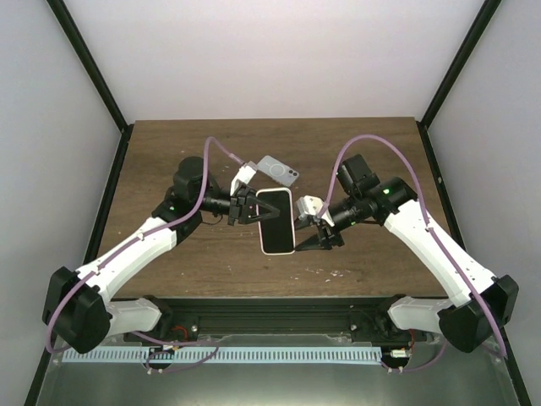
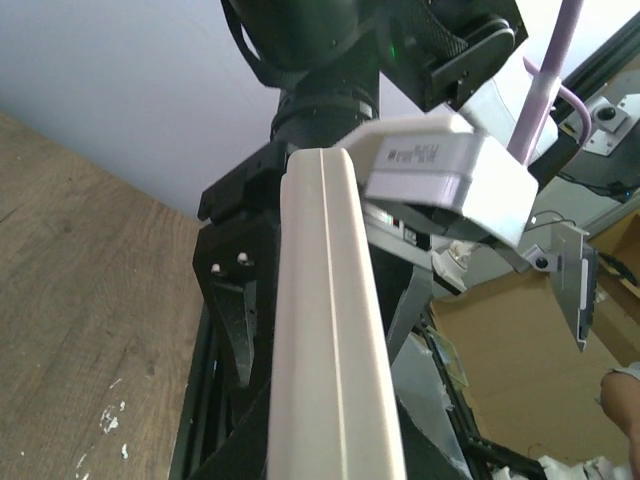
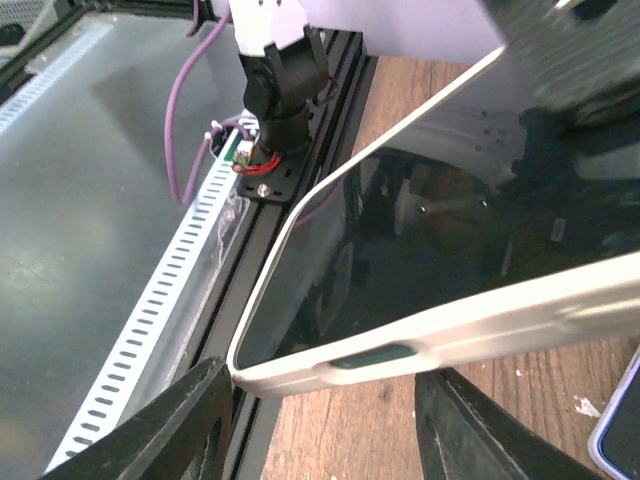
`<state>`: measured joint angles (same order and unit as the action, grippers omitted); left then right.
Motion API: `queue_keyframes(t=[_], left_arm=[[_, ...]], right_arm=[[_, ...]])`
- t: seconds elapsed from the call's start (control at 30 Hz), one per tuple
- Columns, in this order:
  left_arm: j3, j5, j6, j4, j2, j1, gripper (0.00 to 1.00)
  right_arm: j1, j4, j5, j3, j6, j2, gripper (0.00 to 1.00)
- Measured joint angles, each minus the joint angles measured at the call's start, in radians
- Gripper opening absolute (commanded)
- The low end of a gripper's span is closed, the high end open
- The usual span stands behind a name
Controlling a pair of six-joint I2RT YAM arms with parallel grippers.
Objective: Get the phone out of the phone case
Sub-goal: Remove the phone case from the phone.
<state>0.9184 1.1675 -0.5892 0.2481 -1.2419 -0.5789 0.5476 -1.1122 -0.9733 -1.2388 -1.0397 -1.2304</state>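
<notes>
The black-screened phone (image 1: 276, 220) is held mid-frame in the top view, above the brown wooden table (image 1: 169, 161). The cream rubbery case (image 2: 323, 330) still rims it, so nothing looks separated yet. The left gripper (image 1: 247, 205) is clamped tight on its left edge. The right gripper (image 1: 314, 235) stands at the right edge, fingers spread and gripping nothing. Peeling the case off appears to remain.

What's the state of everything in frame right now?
phone: still in its case, held above the table, screen dark.
case: cream, on the phone, not peeled off.
left tool: shut on the phone's edge.
right tool: open, fingers straddling the phone's other edge.
grey item: lying flat on the table beyond the phone, untouched.
</notes>
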Motion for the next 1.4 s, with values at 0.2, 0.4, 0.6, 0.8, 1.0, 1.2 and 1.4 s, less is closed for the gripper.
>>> queue_keyframes(t=[0.2, 0.4, 0.6, 0.8, 1.0, 1.2, 1.4], left_arm=[[-0.005, 0.025, 0.026, -0.027, 0.003, -0.005, 0.0], [-0.003, 0.05, 0.044, -0.053, 0.003, -0.005, 0.0], [0.009, 0.067, 0.053, -0.075, 0.003, -0.005, 0.0], [0.016, 0.068, 0.062, -0.082, 0.003, -0.005, 0.0], [0.042, 0.053, 0.085, -0.106, 0.003, -0.004, 0.0], [0.043, 0.048, 0.093, -0.109, 0.002, -0.004, 0.0], [0.043, 0.045, 0.094, -0.108, 0.001, -0.003, 0.0]], right_arm=[[0.0, 0.005, -0.05, -0.011, 0.072, 0.0, 0.49], [0.0, 0.01, -0.055, -0.011, 0.106, 0.0, 0.41], [0.001, 0.018, -0.056, -0.009, 0.123, 0.0, 0.53], [0.028, 0.021, -0.055, 0.013, 0.122, 0.0, 0.52], [0.039, 0.023, -0.056, 0.041, 0.136, 0.0, 0.45], [0.042, 0.035, -0.056, 0.049, 0.142, 0.003, 0.39], [0.045, 0.045, -0.061, 0.06, 0.143, 0.008, 0.3]])
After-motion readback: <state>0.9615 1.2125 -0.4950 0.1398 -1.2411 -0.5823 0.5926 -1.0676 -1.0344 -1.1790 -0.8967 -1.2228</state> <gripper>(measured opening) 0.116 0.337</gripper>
